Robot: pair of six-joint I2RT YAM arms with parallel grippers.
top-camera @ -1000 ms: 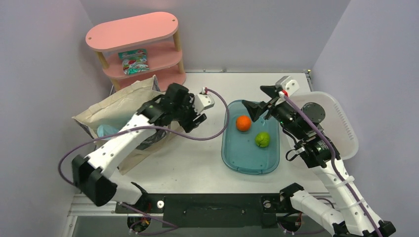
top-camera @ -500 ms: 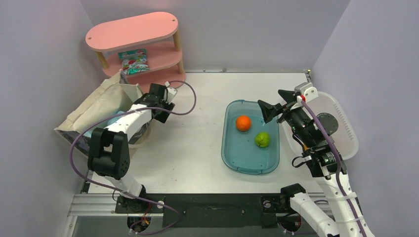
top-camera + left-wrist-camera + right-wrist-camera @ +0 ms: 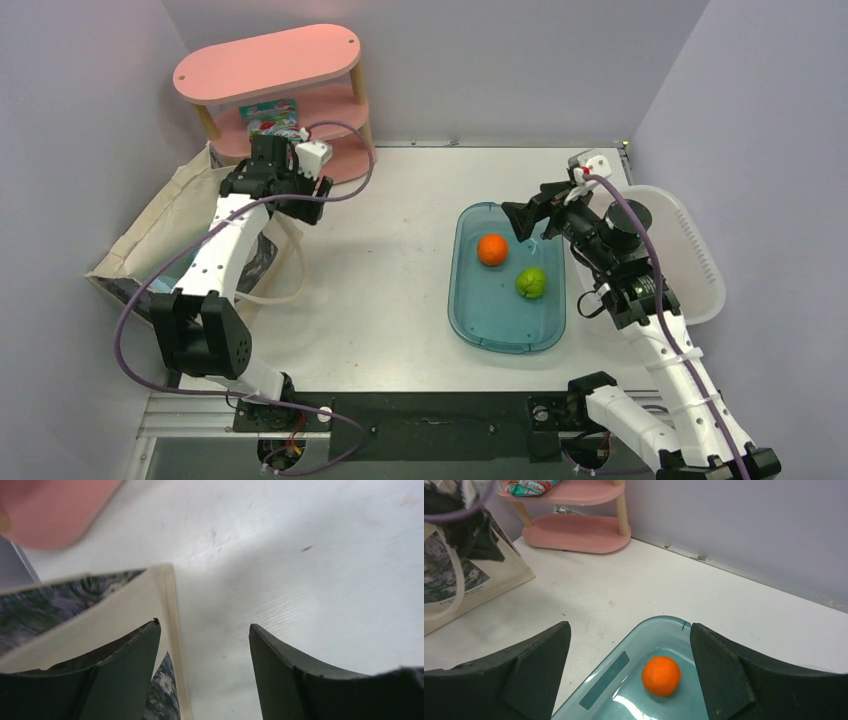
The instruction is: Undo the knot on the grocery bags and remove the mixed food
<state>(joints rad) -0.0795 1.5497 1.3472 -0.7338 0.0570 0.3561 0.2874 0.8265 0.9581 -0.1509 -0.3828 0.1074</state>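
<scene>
The orange fruit [image 3: 492, 249] and the green fruit [image 3: 531, 282] lie in the teal tub [image 3: 470, 310]. The printed snack packet [image 3: 270, 118] lies on the middle level of the pink shelf [image 3: 268, 62]. The light blue bag is partly hidden inside the beige tote [image 3: 160, 225]. My left gripper [image 3: 290, 188] is open and empty at the tote's far top edge, below the shelf; in the left wrist view [image 3: 202, 625] the tote's rim [image 3: 167, 610] sits by my left finger. My right gripper [image 3: 525, 218] is open over the tub's far end, the orange fruit [image 3: 661, 675] below it.
A white plastic basket [image 3: 690, 250] stands at the right, beside my right arm. The tote leans toward the left wall, and its loop handle [image 3: 290, 270] lies on the table. The pink shelf stands at the back left.
My left arm has swung from the table's middle to the far left by the shelf. The tote has shifted and tipped to the left. My right gripper has moved slightly.
</scene>
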